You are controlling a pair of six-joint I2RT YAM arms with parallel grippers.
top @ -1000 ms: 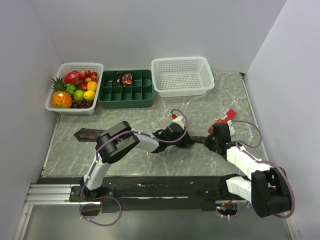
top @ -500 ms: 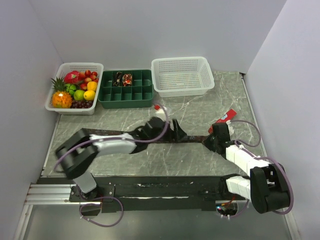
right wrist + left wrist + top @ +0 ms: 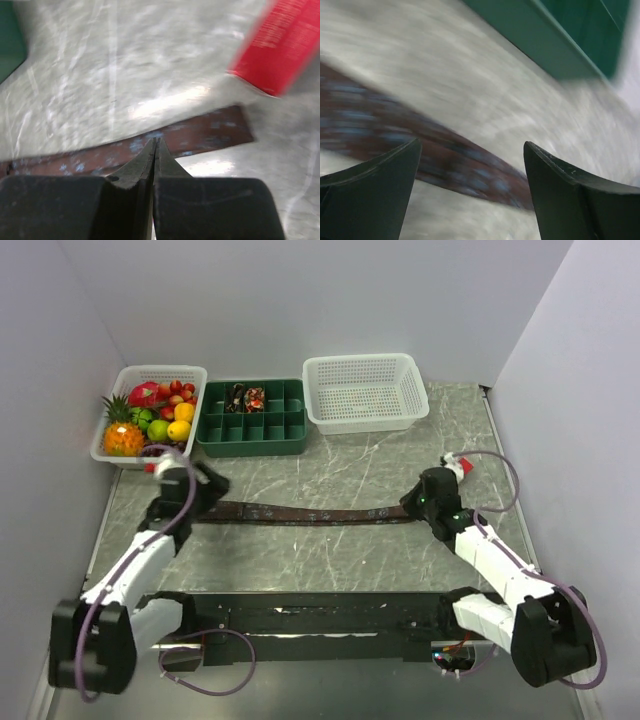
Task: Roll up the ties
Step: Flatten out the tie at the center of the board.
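Left gripper (image 3: 207,483) sweeps leftward, jaws opening
It now hovers at the left end of the dark brown patterned fabric necktie (image 3: 300,512), no longer at its middle.

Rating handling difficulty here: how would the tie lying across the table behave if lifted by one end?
Probably floppy: the tie lies as a thin flat strip hugging the marble table, so a lifted end would likely drape. Likely light, being narrow fabric. It shouldn't roll by itself, but may slide on the smooth top.

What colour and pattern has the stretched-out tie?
The tie is dark brown with pale bluish specks, clearest in the right wrist view.
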